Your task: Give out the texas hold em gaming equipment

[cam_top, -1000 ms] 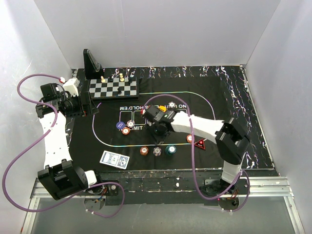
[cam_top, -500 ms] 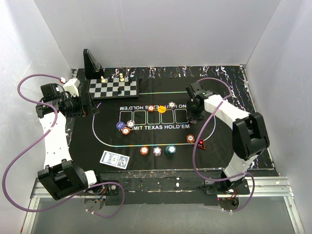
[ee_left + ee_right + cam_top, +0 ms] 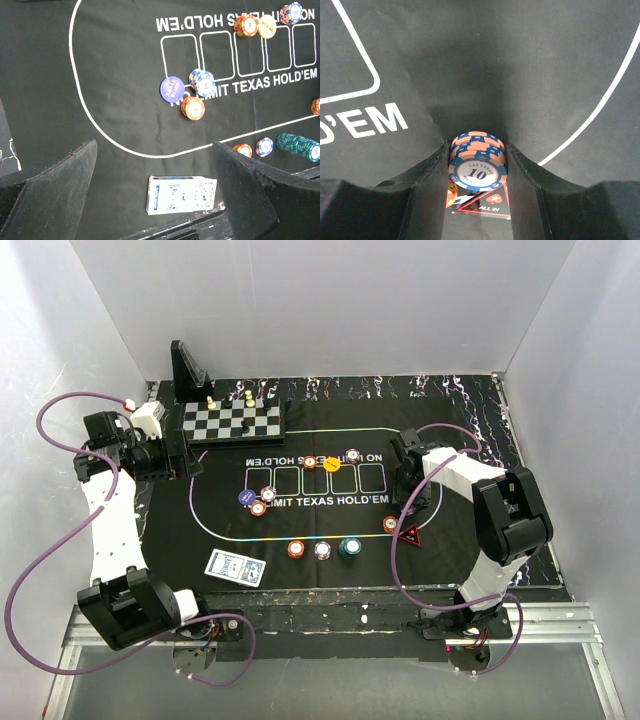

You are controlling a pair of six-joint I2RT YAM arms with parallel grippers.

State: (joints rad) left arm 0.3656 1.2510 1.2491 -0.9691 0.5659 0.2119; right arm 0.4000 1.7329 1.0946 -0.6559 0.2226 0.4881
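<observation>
Overhead, black mat (image 3: 225, 520) with lettering reading upside down. Chessboard (image 3: 233, 422) at far left, pieces too small to tell apart. Left gripper (image 3: 154, 147) gaping wide, empty, near chessboard; both fingers cut off by frame. Right gripper (image 3: 477, 150) pinching navy-and-orange chip stack (image 3: 478, 169) over mat's right side; stack hidden from above, resting or lifted unclear. Cards (image 3: 181, 194) at near edge. Red marker (image 3: 487, 206) beside stack, mostly visible.

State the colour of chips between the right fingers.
The chips are navy and orange; right wrist view.
</observation>
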